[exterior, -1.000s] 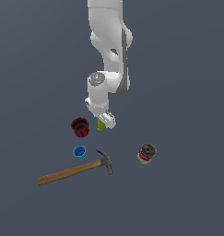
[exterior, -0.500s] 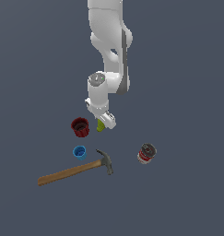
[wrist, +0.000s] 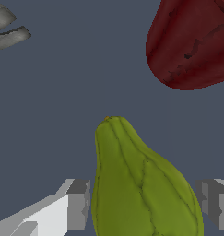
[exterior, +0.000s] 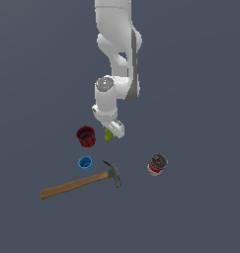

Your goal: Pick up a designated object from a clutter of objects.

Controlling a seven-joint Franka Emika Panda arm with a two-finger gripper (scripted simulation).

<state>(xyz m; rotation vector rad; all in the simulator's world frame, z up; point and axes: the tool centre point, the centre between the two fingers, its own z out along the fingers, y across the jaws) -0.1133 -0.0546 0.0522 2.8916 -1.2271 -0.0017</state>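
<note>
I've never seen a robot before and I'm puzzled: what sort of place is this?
Most likely a computer simulation, not a real room. The grey floor is flat and featureless, with no walls or furniture, and the pear, red cup and hammer look like rendered models scattered for a white robot arm to practise picking.

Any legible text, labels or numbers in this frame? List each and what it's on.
None can be read.
Can: red and white label, too small and blurred to make out any words.
Pear, red cup, blue cup, hammer, gripper: no markings visible.
</note>
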